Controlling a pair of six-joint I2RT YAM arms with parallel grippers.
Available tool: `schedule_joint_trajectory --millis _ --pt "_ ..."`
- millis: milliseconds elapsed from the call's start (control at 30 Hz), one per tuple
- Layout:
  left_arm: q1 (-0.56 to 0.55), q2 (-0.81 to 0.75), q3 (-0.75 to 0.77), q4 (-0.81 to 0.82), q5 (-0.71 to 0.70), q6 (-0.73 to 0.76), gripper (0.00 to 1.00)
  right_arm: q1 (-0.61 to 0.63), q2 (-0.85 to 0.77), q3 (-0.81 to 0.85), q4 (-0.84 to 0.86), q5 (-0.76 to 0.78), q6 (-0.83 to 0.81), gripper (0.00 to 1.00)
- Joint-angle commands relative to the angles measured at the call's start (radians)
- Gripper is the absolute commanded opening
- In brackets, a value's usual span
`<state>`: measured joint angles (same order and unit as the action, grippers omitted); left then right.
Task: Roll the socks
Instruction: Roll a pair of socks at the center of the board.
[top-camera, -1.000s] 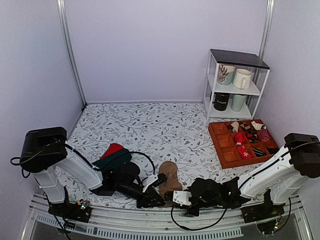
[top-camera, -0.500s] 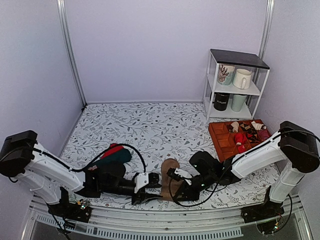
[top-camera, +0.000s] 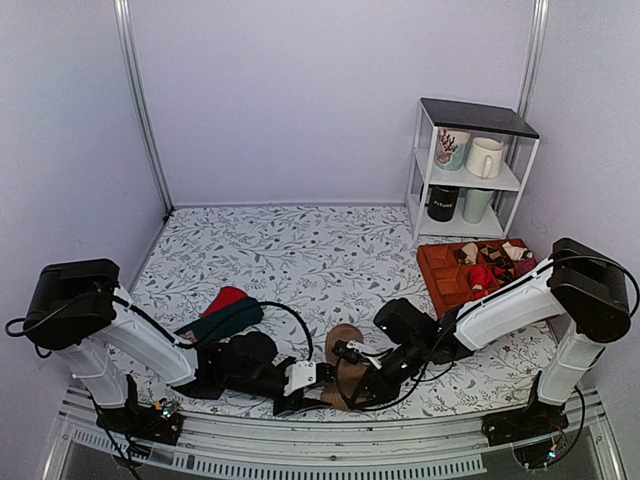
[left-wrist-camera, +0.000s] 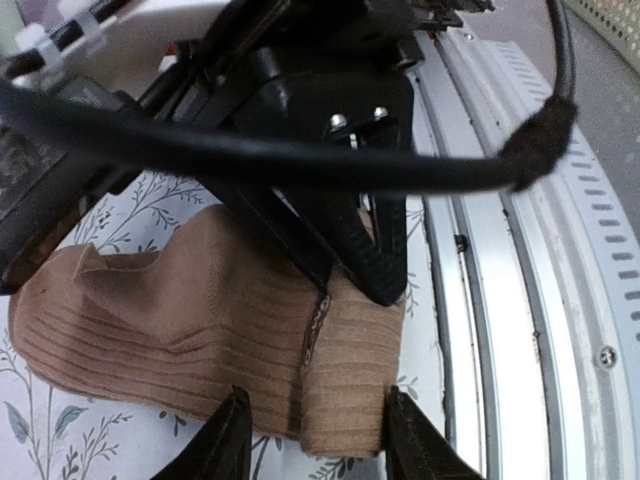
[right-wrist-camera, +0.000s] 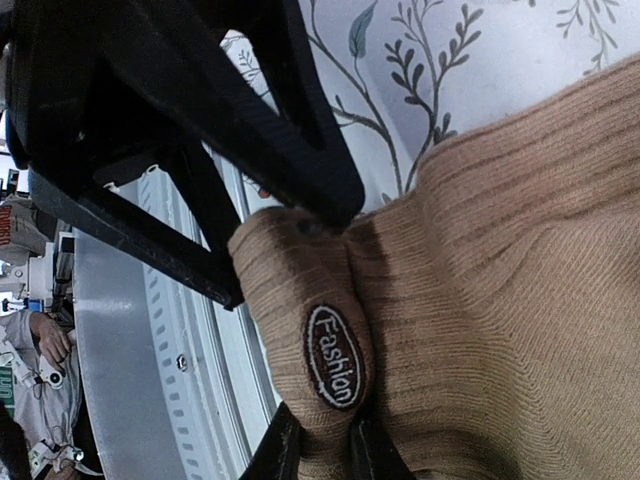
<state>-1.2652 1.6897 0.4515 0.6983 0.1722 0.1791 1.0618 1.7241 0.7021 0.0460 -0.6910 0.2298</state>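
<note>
The tan-brown socks (top-camera: 345, 341) lie near the table's front edge, their near end folded over. In the left wrist view the socks (left-wrist-camera: 180, 320) show as ribbed knit; my left gripper (left-wrist-camera: 320, 445) is open, its fingers astride the folded cuff end. My right gripper (right-wrist-camera: 325, 455) is shut on the folded cuff of the socks (right-wrist-camera: 520, 260), just below a brown "Fashion" label (right-wrist-camera: 335, 355). In the top view the left gripper (top-camera: 318, 378) and the right gripper (top-camera: 354, 372) meet at the socks' near end, the right one reaching in from the right.
Red and dark green socks (top-camera: 225, 312) lie to the left over my left arm. An orange divided tray (top-camera: 437, 290) of small rolled socks stands at the right. A white shelf (top-camera: 470, 165) with mugs stands behind it. The metal front rail (top-camera: 300, 455) runs close by.
Both grippers are still at the socks' near end. The right gripper stayed on the socks and kept hold of the cuff. The socks look about the same length.
</note>
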Motion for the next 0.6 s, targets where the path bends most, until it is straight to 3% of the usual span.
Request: schedule_joint_trajectory --millis 0,167,400,567 --pt "-0.008 0.037 0.039 0.033 0.041 0.007 0.43 -0.003 0.046 0.003 -0.105 -0.010 0.022 0.16" --pt "-0.008 0.089 0.065 0.026 0.104 -0.018 0.31 -0.007 0.048 0.001 -0.092 -0.020 0.033 0.16" --pt "-0.009 0.139 0.085 0.004 0.152 -0.055 0.00 -0.010 0.050 -0.001 -0.078 -0.024 0.039 0.16" --pt "-0.003 0.138 0.102 -0.090 0.121 -0.149 0.00 -0.010 0.012 0.005 -0.087 0.013 0.036 0.25"
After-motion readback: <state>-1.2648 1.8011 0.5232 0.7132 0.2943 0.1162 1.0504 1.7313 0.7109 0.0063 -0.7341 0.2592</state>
